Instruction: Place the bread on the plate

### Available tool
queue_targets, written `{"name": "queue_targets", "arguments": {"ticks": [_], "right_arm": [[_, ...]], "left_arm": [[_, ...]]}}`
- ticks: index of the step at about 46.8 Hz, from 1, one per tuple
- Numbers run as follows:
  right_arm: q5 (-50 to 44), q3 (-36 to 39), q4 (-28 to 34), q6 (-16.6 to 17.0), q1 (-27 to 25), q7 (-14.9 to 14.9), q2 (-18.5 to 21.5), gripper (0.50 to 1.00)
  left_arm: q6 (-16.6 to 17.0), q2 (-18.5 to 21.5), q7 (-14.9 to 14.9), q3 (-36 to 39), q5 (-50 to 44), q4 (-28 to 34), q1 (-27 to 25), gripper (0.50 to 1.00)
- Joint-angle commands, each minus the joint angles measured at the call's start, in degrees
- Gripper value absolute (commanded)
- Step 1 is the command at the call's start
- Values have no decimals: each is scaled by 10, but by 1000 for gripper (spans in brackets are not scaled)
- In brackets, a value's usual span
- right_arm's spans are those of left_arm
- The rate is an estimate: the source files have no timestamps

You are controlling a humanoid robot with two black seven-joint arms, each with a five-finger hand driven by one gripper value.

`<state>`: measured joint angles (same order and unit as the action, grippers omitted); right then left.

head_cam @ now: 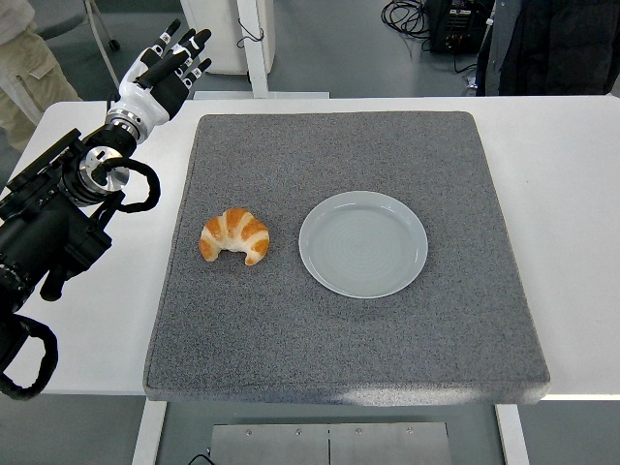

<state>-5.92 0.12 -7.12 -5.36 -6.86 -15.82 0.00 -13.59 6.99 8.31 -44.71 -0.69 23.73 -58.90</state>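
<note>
The white tabletop [572, 194] carried a large grey mat [339, 339] that covered most of its middle. On that mat you had a pale round plate [363, 243], bare, lying a little right of centre. The left arm came in from the left edge and reached up along the mat's far left corner, well apart from everything on it. Its robot hand [163, 76] was spread, fingers extended and fanned, holding nothing. The right arm was not in view.

The bread [235, 235], a croissant-shaped piece, lay on the mat just left of the plate, near it but not touching, with its curved back toward the far side and its two tips pointing toward the near edge.

You should have expected it to be light, soft and flaky, likely to crush or shed crust under a hard squeeze. The thick middle of the arch looked like the best place to take hold, fingers across the back and thumb on the inner curve, with gentle pressure; the thin tips would probably give way.
</note>
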Motion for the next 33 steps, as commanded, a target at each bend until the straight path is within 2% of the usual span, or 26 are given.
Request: {"name": "queue_targets", "arguments": {"ticks": [1, 10, 15, 27, 33], "right_arm": [[0, 0, 0, 0, 0, 0, 0, 1000], [0, 1, 0, 0, 0, 0, 0, 1000], [0, 0, 0, 0, 0, 0, 0, 1000], [-1, 1, 0, 0, 0, 0, 0, 1000], [-1, 1, 0, 0, 0, 0, 0, 1000]], "left_arm": [[-2, -12, -1, 2, 0, 0, -4, 1000], [-2, -29, -1, 4, 0, 4, -10, 1000], [-1, -24, -1, 10, 7, 43, -4, 1000], [16, 19, 0, 49, 9, 146, 14, 1000], [23, 58, 0, 56, 14, 211, 21, 1000]]}}
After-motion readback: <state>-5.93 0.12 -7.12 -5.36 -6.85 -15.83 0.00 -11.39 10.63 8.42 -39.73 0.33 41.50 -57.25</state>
